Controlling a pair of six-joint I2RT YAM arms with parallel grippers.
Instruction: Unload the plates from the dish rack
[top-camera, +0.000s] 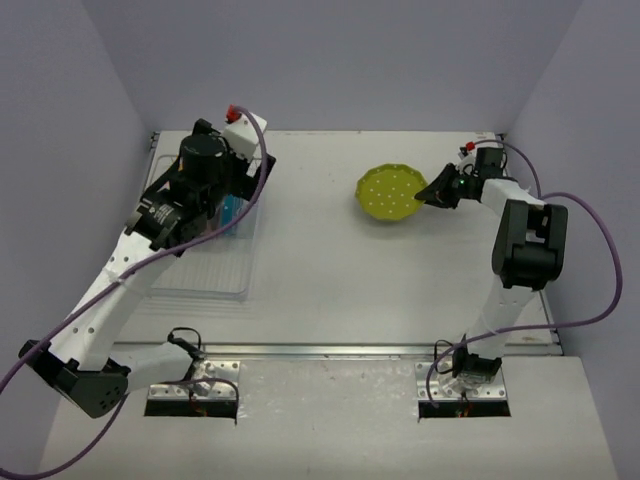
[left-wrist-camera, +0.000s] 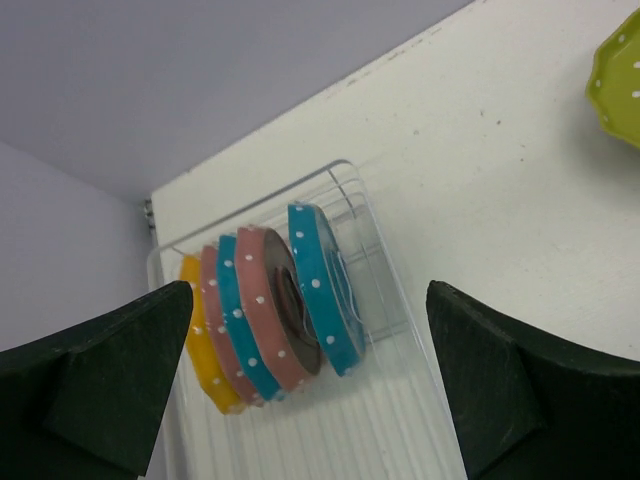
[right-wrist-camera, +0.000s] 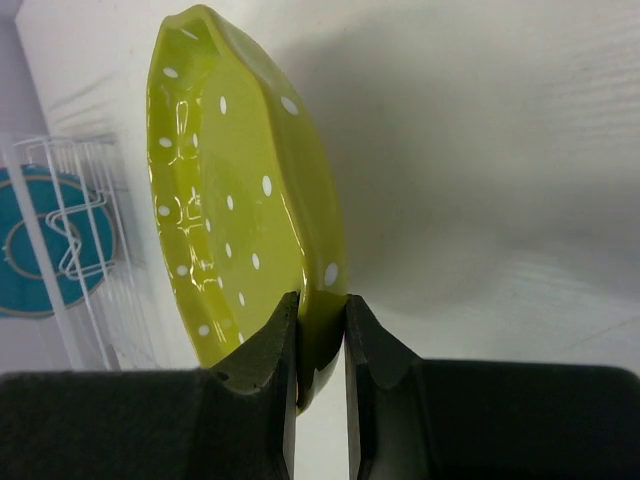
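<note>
Seen from above, the left arm (top-camera: 130, 270) hides most of the plates in the rack (top-camera: 210, 272) at the left of the table (top-camera: 330, 270), leaving only a sliver of blue. The left wrist view shows five plates (left-wrist-camera: 270, 310) on edge in it (yellow, pink, blue, pink, blue), the yellow one partly behind a finger. The green plate (top-camera: 390, 192) is right of centre; whether it touches the table is unclear. The right gripper (right-wrist-camera: 320, 320) pinches its rim. The left gripper (left-wrist-camera: 310, 340) hangs spread wide over the rack.
</note>
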